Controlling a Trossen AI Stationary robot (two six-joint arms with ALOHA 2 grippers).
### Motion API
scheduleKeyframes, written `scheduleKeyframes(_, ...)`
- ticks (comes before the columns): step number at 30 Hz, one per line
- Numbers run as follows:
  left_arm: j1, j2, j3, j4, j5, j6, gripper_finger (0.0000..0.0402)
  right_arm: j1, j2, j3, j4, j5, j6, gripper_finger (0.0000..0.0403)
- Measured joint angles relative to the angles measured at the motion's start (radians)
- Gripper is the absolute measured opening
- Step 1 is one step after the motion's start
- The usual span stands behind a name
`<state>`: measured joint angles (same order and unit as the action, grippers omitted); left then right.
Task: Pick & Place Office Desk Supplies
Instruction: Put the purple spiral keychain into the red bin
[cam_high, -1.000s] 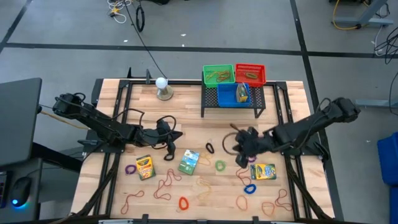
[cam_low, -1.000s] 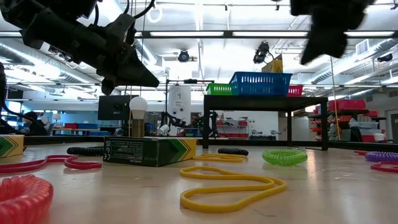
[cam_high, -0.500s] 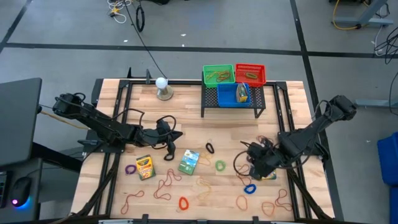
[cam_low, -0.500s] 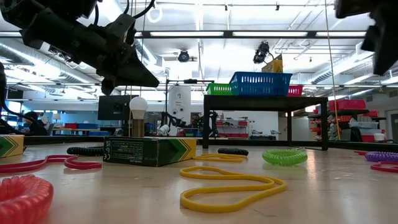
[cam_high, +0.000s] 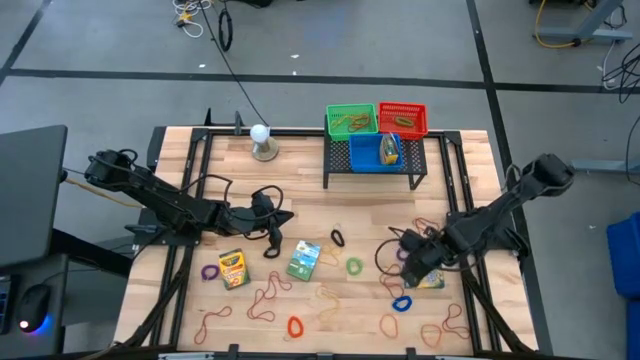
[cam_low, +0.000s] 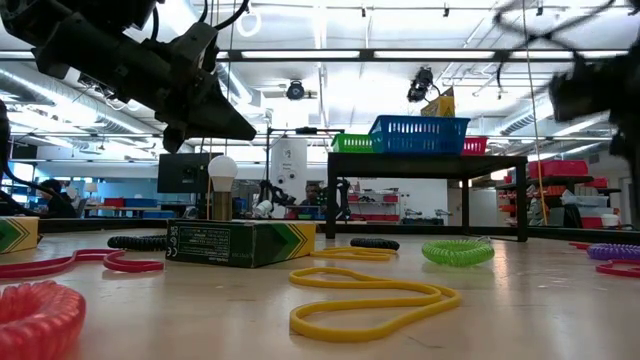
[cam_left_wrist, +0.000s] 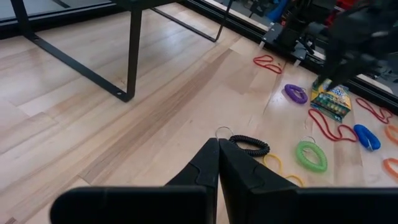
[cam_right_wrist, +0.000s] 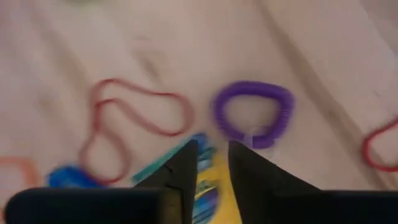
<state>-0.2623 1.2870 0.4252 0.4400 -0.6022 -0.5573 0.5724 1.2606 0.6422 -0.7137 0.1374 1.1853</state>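
Since the earlier frame the right gripper (cam_high: 412, 272) has come down and shifted a little away from the black mesh rack (cam_high: 376, 150) and is now hanging over the yellow crayon box (cam_left_wrist: 331, 101); its fingers (cam_right_wrist: 183, 167) are slightly parted, grasping nothing. The purple loop (cam_right_wrist: 254, 114) is lying just beyond them, nearer the rack. The left gripper (cam_high: 288, 216) is waiting clenched above the wooden table (cam_high: 300, 190), on the rack's white-ball side. The green crayon box (cam_high: 303, 259) and other loops and bands are lying scattered on the table in front of the rack. Behind the table a bright workshop with ceiling lights (cam_low: 300, 55) is showing
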Motion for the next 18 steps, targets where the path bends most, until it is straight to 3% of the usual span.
scheduleKeyframes(6, 0.000, 0.000, 0.000, 0.000, 0.001, -0.030, 0.0016, -0.105, 0.000, -0.071, 0.010, 0.000, -0.011, 0.0145)
scheduleKeyframes(10, 0.000, 0.000, 0.000, 0.000, 0.005, -0.042, 0.0016, -0.163, 0.000, -0.124, 0.101, -0.019, -0.057, 0.0152)
scheduleKeyframes(18, 0.000, 0.000, 0.000, -0.002, 0.006, -0.072, 0.0016, -0.220, -0.004, -0.187, 0.172, -0.040, -0.088, 0.0092)
